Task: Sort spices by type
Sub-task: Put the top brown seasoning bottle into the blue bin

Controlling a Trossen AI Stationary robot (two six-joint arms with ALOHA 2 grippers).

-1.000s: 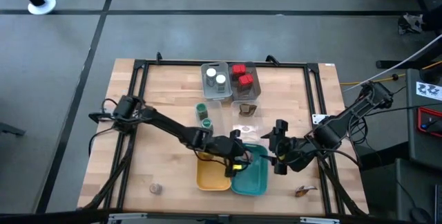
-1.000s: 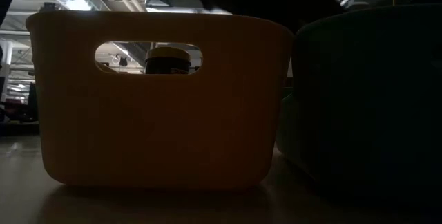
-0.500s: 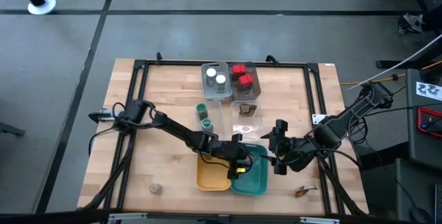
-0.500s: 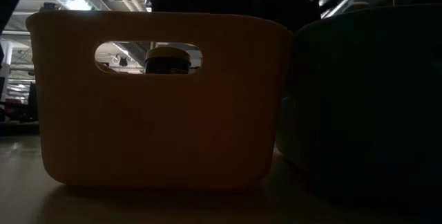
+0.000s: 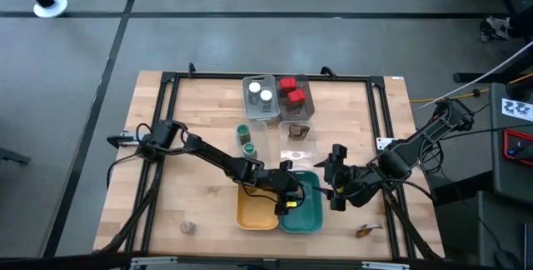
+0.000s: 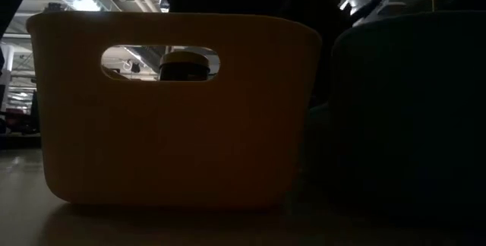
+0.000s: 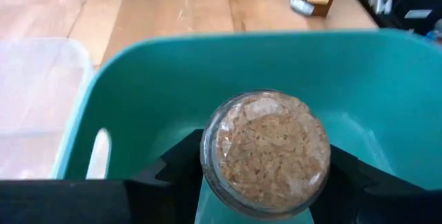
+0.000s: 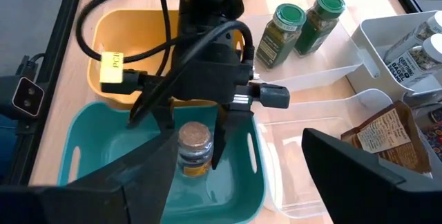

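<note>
High view: a wooden table point(image 5: 208, 112) with both arms reaching toward its near middle. The left gripper point(image 5: 291, 199) hangs over the teal tray point(image 5: 310, 216), which sits just right of the yellow tray point(image 5: 252, 212). The right gripper point(image 5: 333, 178) waits just right of the teal tray, fingers spread wide, grasping nothing. Farther back, two green-lidded jars point(image 5: 246, 137) stand in a clear tray, two white-lidded jars point(image 5: 260, 93) in a grey tray, and red boxy tins point(image 5: 291, 92) beside them.

Low view: the yellow tray point(image 6: 175, 109) fills the left, and a dark jar lid point(image 6: 184, 65) shows through its handle slot. The teal tray point(image 6: 410, 117) stands dark on the right.

Left wrist view: the left gripper's dark fingers point(image 7: 181, 160) clasp a small glass jar of tan spice point(image 7: 265, 151) inside the teal tray point(image 7: 207, 65).

Right wrist view: the left gripper point(image 8: 196, 156) holds that brown-lidded jar point(image 8: 194, 149) upright, low inside the teal tray point(image 8: 90, 124). Whether it touches the floor cannot be told. The green-lidded jars point(image 8: 300, 25) stand beyond.
</note>
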